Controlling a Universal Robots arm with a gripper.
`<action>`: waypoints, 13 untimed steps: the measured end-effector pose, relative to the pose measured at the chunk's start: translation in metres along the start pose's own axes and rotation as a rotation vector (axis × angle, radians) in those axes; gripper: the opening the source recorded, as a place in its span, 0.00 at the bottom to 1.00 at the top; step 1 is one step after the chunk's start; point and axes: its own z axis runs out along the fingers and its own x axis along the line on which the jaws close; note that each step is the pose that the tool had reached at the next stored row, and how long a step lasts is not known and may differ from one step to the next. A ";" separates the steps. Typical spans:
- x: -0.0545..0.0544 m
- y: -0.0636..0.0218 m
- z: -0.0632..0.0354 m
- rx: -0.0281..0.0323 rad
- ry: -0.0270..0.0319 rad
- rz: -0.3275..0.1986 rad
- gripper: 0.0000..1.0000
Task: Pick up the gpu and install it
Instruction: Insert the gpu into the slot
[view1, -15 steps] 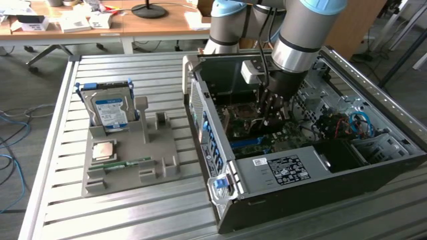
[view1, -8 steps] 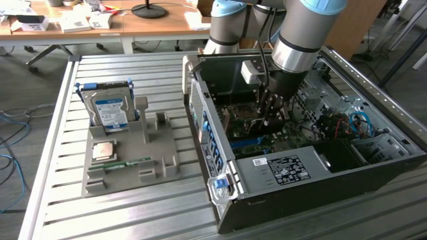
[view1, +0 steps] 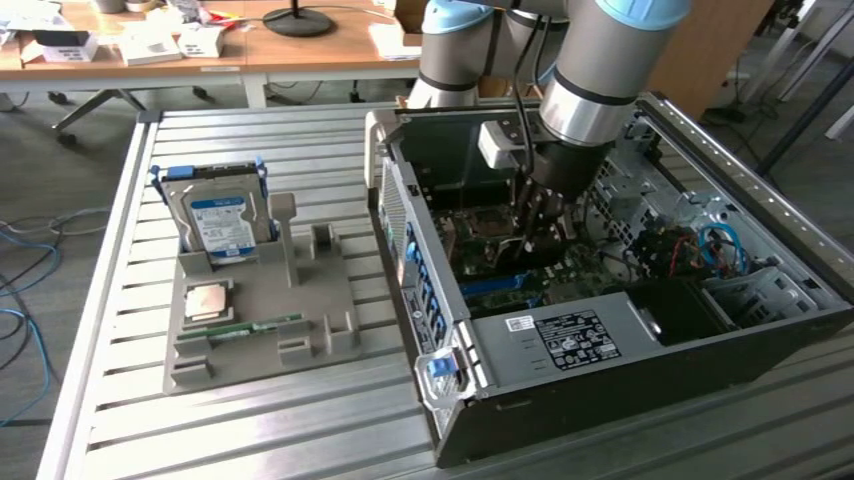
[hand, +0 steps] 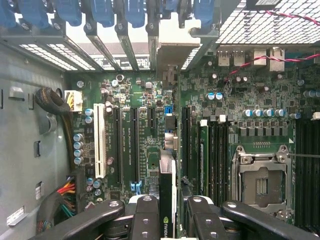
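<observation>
A slatted metal counter carries everything. On it, toward the exterior view's right, lies an open computer case with its side panel off, so its inside faces up. The robot arm comes down from above into the middle of the case. The green motherboard covers the floor of the case, with an empty processor socket to one side of the gripper and a row of long black expansion slots and one white slot to the other.

Beside the case, on the exterior view's left and apart from it, a grey holder tray lies flat on the counter. A silver hard drive with a blue label stands upright in the part of the tray farthest from the case's front corner. A small square chip and a slim green memory stick lie lower down in the tray.

The gpu is inside the case, seen edge-on in the wrist view. It stands on edge over the motherboard among the black slots, with its far end reaching toward the case's rear wall of slot openings and blue latches. Whether its lower edge sits in a slot cannot be told.

The gripper is low inside the case, just above the motherboard. Its black fingers are clamped on the gpu, one on each face of the card.
</observation>
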 end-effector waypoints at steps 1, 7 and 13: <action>0.000 0.0000 0.0000 0.0000 0.0000 0.000 0.26; 0.002 0.0001 0.0000 0.0000 0.0002 0.000 0.26; 0.002 0.0028 0.0000 0.0001 0.0002 0.000 0.26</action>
